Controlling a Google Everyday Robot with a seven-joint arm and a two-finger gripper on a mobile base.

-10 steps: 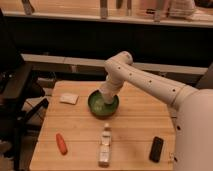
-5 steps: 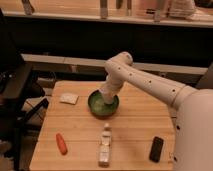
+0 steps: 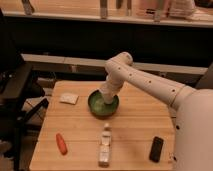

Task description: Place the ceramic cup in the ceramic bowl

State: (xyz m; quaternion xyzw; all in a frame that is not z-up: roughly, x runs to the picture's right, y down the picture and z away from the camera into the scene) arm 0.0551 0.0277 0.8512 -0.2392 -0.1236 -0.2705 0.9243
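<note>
The green ceramic bowl (image 3: 95,106) with a dark rim sits near the middle of the wooden table (image 3: 135,125). My white arm reaches in from the right and bends down over it. My gripper (image 3: 106,96) is above the bowl, over its right half. The white ceramic cup does not show apart from the gripper; it is hidden or blends with the white wrist.
A flat white packet (image 3: 69,98) lies left of the bowl. A pale labelled bottle (image 3: 105,145) lies in front of the bowl. An orange carrot-like object (image 3: 61,143) is at the front left and a black object (image 3: 156,149) at the front right. A dark chair (image 3: 15,95) stands left of the table.
</note>
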